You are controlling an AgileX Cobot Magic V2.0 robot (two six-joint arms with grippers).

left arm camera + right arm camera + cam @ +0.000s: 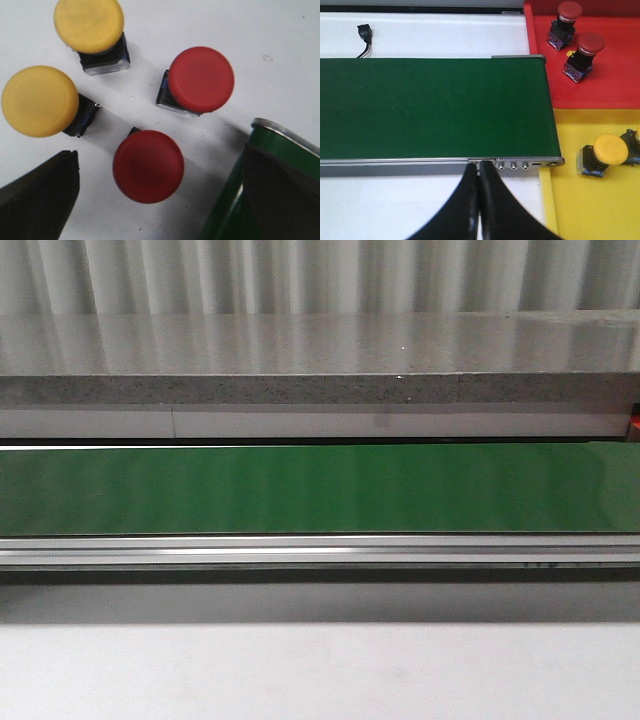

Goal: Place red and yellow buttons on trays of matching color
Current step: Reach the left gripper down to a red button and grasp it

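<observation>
In the left wrist view, two red buttons (148, 166) (201, 79) and two yellow buttons (40, 101) (89, 24) stand on the white table. My left gripper (159, 160) is open, its dark fingers (37, 195) wide apart on either side of the nearer red button, above it. In the right wrist view, a red tray (610, 90) holds two red buttons (566, 20) (585, 52). A yellow tray (600, 210) holds a yellow button (602, 152), with another (635, 145) at the frame edge. My right gripper (479, 169) is shut and empty by the belt's edge.
A green conveyor belt (320, 488) (435, 107) runs across the table; its end (227, 217) lies close beside my left gripper's finger. Both trays sit at the belt's other end. A small black plug with a cable (365, 34) lies beyond the belt.
</observation>
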